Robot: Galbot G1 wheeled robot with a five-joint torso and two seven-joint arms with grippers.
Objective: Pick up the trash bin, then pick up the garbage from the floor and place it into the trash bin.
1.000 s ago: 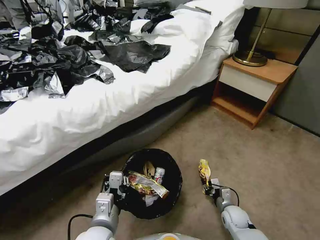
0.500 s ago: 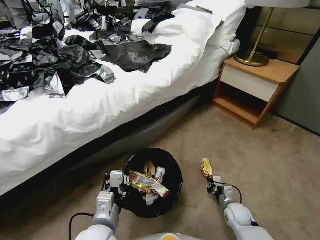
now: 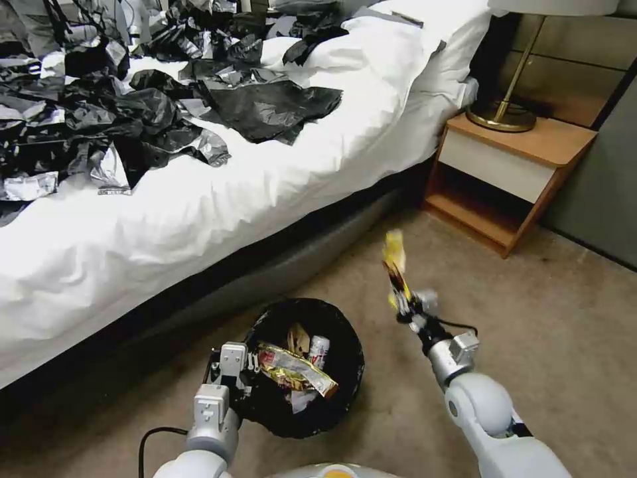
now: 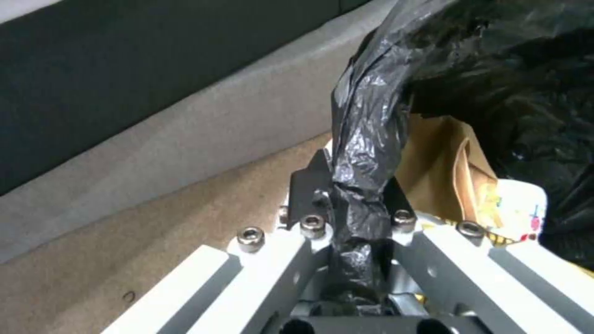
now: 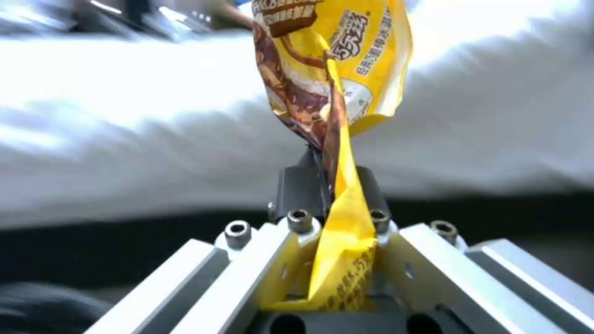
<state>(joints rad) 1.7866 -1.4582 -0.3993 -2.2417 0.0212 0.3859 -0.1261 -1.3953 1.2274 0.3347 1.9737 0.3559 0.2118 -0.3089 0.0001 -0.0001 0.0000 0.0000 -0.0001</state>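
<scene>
Right pincer (image 3: 403,304), yellow wrapper (image 3: 394,255): now raised.

trash bin (image 3: 345,378): crinkly black plastic bag liner, glossy
yellow snack wrapper (image 5: 337,74): shiny printed film, creased
right gripper (image 5: 328,185): matt grey metal, steel screws
left gripper (image 4: 350,199): the same grey metal
brown paper (image 4: 442,167): matt, creased
carpet (image 3: 531,318): beige, rough pile
bed sheet (image 3: 199,212): white cloth, rumpled
nightstand (image 3: 524,159): smooth wood
lamp base (image 3: 501,116): polished brass-like metal
</scene>
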